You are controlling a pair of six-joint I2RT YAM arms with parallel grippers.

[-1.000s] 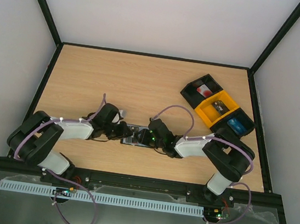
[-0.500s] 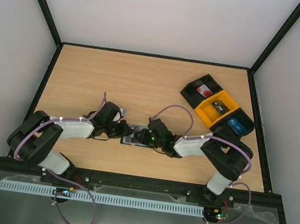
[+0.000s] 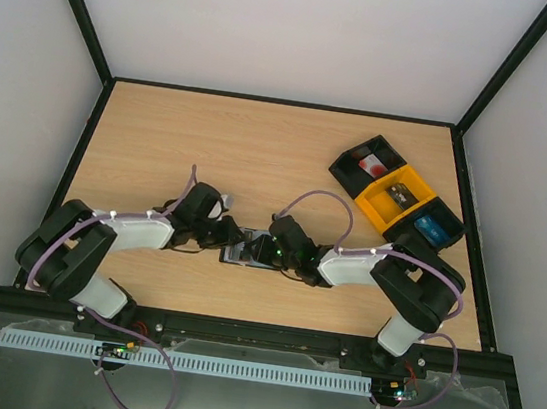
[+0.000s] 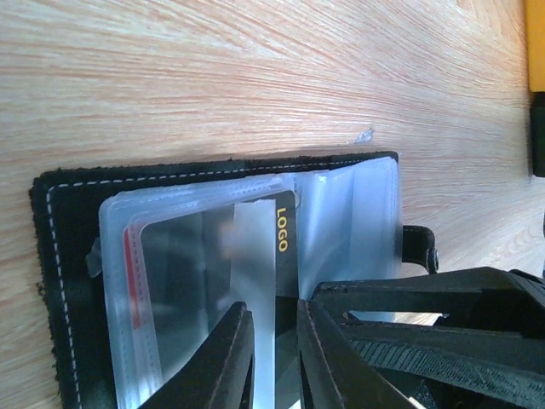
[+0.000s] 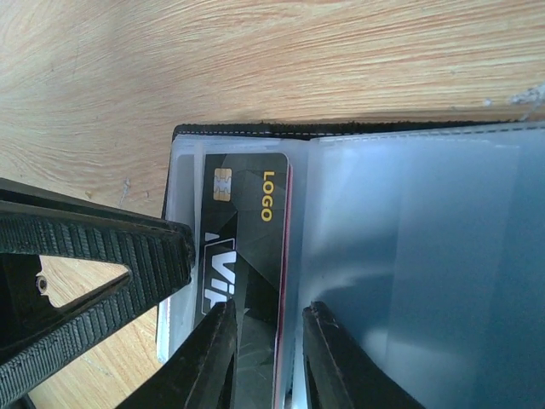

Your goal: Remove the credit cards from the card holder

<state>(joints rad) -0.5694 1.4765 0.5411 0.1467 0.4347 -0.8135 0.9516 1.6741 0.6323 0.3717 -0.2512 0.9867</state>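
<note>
The black card holder [image 3: 246, 252] lies open on the table between both grippers, its clear grey-blue sleeves [image 4: 183, 281] fanned up. A black credit card [image 5: 243, 234] with a yellow "LOGO", a chip and a red edge sits in a sleeve; it also shows in the left wrist view [image 4: 285, 243]. My left gripper [image 4: 274, 319] is closed to a narrow gap on a lifted sleeve leaf. My right gripper [image 5: 266, 322] is closed to a narrow gap over the card's red edge and the sleeve [image 5: 409, 256] beside it. No pale card with a red round mark shows in the holder.
Black and yellow open bins [image 3: 396, 192] holding small items stand at the back right. Each gripper's ribbed finger shows close in the other's wrist view, as in the right wrist view [image 5: 94, 256]. Black frame rails [image 3: 277, 100] border the table.
My left gripper has risen slightly, and the sleeves have lifted a little. The right arm has barely moved.
</note>
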